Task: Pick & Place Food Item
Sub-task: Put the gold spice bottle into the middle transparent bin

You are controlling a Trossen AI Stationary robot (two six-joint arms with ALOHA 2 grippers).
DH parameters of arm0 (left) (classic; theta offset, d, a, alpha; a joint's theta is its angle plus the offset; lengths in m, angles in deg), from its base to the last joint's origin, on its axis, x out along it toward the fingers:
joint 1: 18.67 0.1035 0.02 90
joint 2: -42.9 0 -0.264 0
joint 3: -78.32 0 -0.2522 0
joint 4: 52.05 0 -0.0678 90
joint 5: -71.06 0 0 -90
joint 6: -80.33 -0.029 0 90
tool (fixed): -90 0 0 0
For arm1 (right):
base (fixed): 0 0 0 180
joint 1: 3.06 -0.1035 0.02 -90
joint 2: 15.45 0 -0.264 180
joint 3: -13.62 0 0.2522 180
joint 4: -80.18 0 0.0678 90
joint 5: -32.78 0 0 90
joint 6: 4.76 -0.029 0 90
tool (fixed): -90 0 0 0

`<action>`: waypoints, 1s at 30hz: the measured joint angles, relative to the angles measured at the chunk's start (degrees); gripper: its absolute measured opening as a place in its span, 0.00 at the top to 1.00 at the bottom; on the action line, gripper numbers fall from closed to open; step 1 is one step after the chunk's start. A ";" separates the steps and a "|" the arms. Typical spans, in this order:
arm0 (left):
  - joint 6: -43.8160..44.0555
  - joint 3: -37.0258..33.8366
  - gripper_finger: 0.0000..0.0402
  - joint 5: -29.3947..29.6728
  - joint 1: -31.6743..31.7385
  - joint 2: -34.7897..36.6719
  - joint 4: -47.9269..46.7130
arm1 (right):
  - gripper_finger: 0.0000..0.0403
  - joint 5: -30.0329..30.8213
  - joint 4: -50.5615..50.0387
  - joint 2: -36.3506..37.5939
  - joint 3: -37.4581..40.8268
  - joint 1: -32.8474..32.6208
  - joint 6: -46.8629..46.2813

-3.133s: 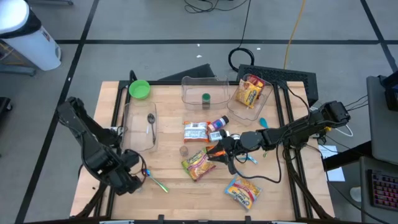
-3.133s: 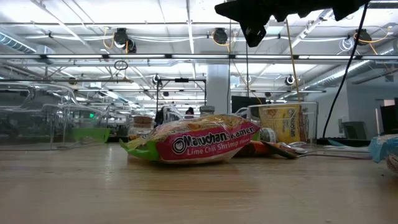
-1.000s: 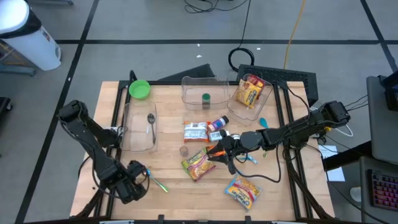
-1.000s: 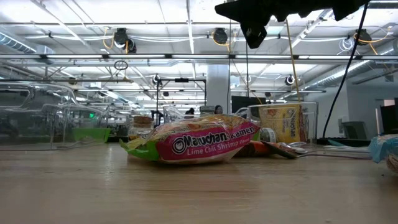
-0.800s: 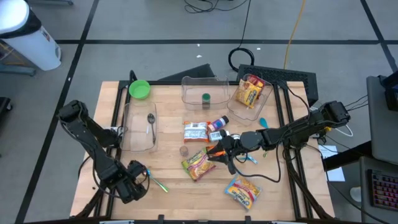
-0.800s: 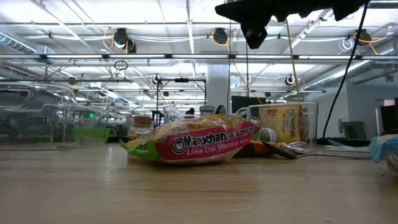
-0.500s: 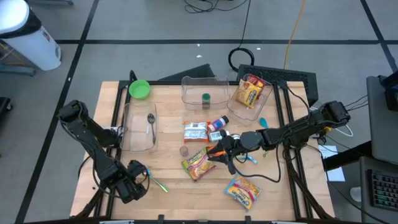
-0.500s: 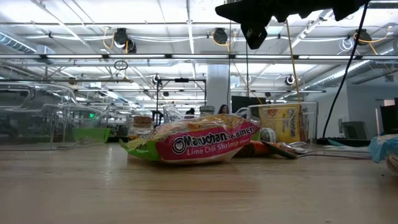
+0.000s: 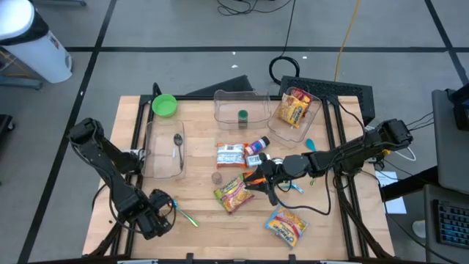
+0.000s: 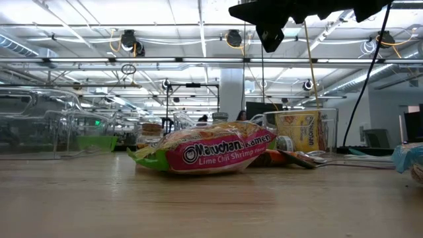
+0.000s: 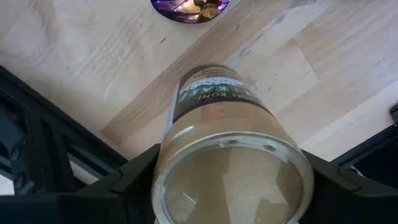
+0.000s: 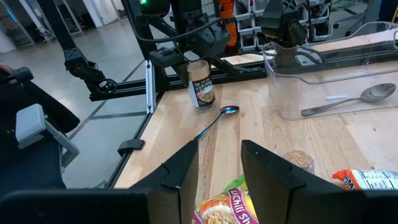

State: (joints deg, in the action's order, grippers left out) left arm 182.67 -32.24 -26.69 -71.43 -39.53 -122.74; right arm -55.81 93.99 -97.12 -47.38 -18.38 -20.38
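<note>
Table [image 9: 198, 158]: food items laid out for sorting into clear bins [image 9: 240, 108].
Right gripper [image 9: 258, 182]: fingers parted, empty, hovering above ramen pack [image 9: 233, 192] at mid-table, apparently waiting.
Left gripper [image 9: 152, 213]: at near left corner, fingers flanking upright jar [image 12: 201, 85]; whether they clench it, cannot tell.

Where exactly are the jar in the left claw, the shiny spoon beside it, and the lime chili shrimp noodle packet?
jar [image 11: 217, 124]: left wrist view, on its label.
spoon [image 12: 229, 111]: right wrist view, on its iridescent bowl.
ramen packet [image 10: 211, 153]: low view, on its pink printed front.
</note>
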 joint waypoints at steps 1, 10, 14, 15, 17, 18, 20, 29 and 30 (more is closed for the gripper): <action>0.00 0.00 0.31 0.00 0.01 0.00 0.00 | 0.71 0.00 0.00 0.00 0.00 0.00 0.00; -0.03 0.00 0.31 -0.21 0.01 0.00 0.11 | 0.71 0.00 0.00 0.00 0.00 0.00 -0.15; -0.07 0.00 0.31 -0.87 0.01 0.00 0.15 | 0.71 0.00 0.00 0.00 0.00 0.00 -0.17; -0.08 0.00 0.31 -1.34 0.01 0.00 0.20 | 0.71 0.00 0.00 0.00 0.00 0.00 -0.17; -0.09 0.00 0.31 -2.23 0.00 0.17 0.34 | 0.71 0.00 0.00 0.00 0.00 0.00 -0.16; -0.09 -0.02 0.31 -2.50 0.01 0.46 0.49 | 0.71 0.00 0.00 0.00 0.00 0.00 -0.17; -0.09 -0.02 0.31 -2.54 -0.01 1.25 0.68 | 0.71 0.00 0.02 0.00 0.00 0.00 -0.11; 0.69 0.82 0.31 3.59 0.12 6.77 0.57 | 0.71 0.02 1.34 0.00 0.00 0.00 0.00; 0.91 1.14 0.31 5.39 0.27 7.56 0.58 | 0.71 0.04 1.67 0.00 0.00 0.00 0.01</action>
State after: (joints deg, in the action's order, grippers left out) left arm 183.58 -31.09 -21.30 -71.16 -31.97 -122.16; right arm -55.77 95.67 -97.12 -47.38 -18.38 -20.37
